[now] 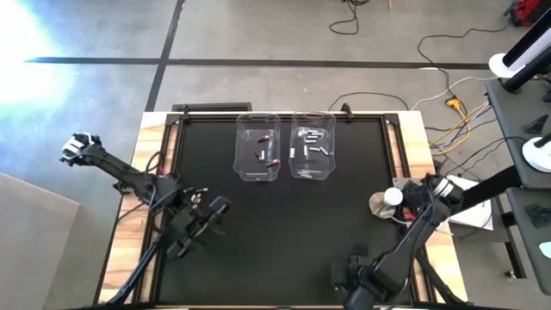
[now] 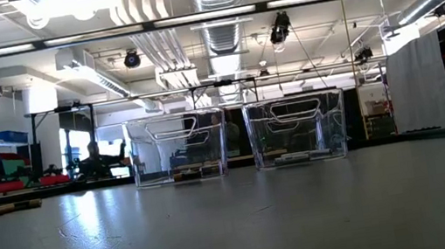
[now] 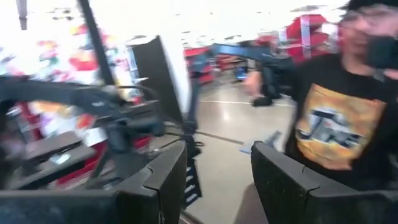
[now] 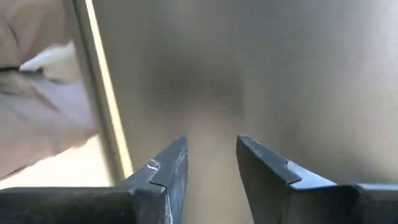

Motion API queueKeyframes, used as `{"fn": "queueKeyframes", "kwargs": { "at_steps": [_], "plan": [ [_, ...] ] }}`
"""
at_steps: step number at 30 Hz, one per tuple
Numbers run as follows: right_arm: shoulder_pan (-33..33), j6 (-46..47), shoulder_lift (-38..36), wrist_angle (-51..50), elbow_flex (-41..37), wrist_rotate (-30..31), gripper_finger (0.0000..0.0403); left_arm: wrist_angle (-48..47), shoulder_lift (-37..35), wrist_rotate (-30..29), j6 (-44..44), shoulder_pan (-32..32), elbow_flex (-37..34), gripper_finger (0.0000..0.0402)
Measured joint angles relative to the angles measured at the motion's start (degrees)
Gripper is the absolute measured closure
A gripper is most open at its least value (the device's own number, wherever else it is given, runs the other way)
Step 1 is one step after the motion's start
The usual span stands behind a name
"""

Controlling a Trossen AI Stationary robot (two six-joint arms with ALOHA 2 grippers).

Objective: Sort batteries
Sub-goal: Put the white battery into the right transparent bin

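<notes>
A: From above, where do the arms sit?

B: The left gripper [image 1: 77,146] is over the mat's left part, raised and well away from both bins. The right gripper [image 1: 351,274] is low over the black mat [image 1: 284,232] at its near edge, well short of the bins.

A: And the batteries?

B: All far from both grippers, inside the bins. The left bin [image 1: 258,148] holds dark batteries [image 1: 269,161] with red marks; the right bin [image 1: 312,145] just beside it holds silvery batteries [image 1: 313,135]. A round silver disc [image 1: 385,203] lies at the mat's right edge, beside the right arm.

A: The level view?

B: Neither gripper shows. The two clear bins [image 2: 177,147] stand side by side, apart by a narrow gap, with small batteries [image 2: 188,175] lying on their floors.

A: Left wrist?

B: Its fingers [image 3: 165,180] stand well apart with nothing between them, pointing into the room, where a person in a dark printed shirt [image 3: 336,124] stands.

A: Right wrist?

B: Its fingers [image 4: 171,171] are parted by a narrow gap, empty, aimed at the dark mat beside its pale edge strip [image 4: 106,106]. No battery shows there.
</notes>
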Motion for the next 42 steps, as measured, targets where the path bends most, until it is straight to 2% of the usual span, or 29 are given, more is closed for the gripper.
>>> {"fn": "queueKeyframes", "kwargs": {
  "at_steps": [2, 5, 8, 11, 17, 22, 29, 35, 42],
  "plan": [
    [0.84, 3.56, 0.96, -0.41, 0.00, -4.66, 0.0268, 0.69, 0.86, -4.82, -2.21, -0.02, 0.00, 0.0242],
    [2.28, 7.01, 1.46, -1.03, 0.00, -9.33, 0.0260, 0.76, 3.04, -15.07, -5.64, -0.09, 0.00, 0.0242],
    [3.85, 10.46, 1.39, -3.44, -0.16, -11.33, 0.0255, 1.38, 6.00, -26.08, -10.34, -0.11, 0.00, 0.0242],
    [5.55, 13.08, 1.30, -7.16, -1.07, -12.53, 0.0251, 3.19, 9.06, -33.03, -14.80, -0.08, 0.00, 0.0242],
    [6.95, 15.70, 1.22, -5.98, -8.00, -22.99, 0.0246, 8.16, 15.22, -33.76, -18.85, -0.24, 0.00, 0.0242],
    [6.90, 13.31, 1.15, -0.96, -15.04, -30.03, 0.0238, 14.28, 20.36, -33.86, -22.32, -0.31, 0.00, 0.0242],
    [5.66, 11.67, 1.14, 4.25, -22.32, -36.62, 0.0226, 21.64, 25.64, -33.86, -24.51, -0.57, 0.00, 0.0242],
    [5.21, 12.34, 1.13, 10.35, -25.44, -41.70, 0.0228, 25.51, 28.12, -33.92, -25.75, -1.45, 0.00, 0.0242],
    [5.23, 15.66, 1.02, 16.39, -28.98, -43.78, 0.0245, 29.06, 30.12, -34.04, -26.39, -2.94, 0.00, 0.0242]
  ]
}}
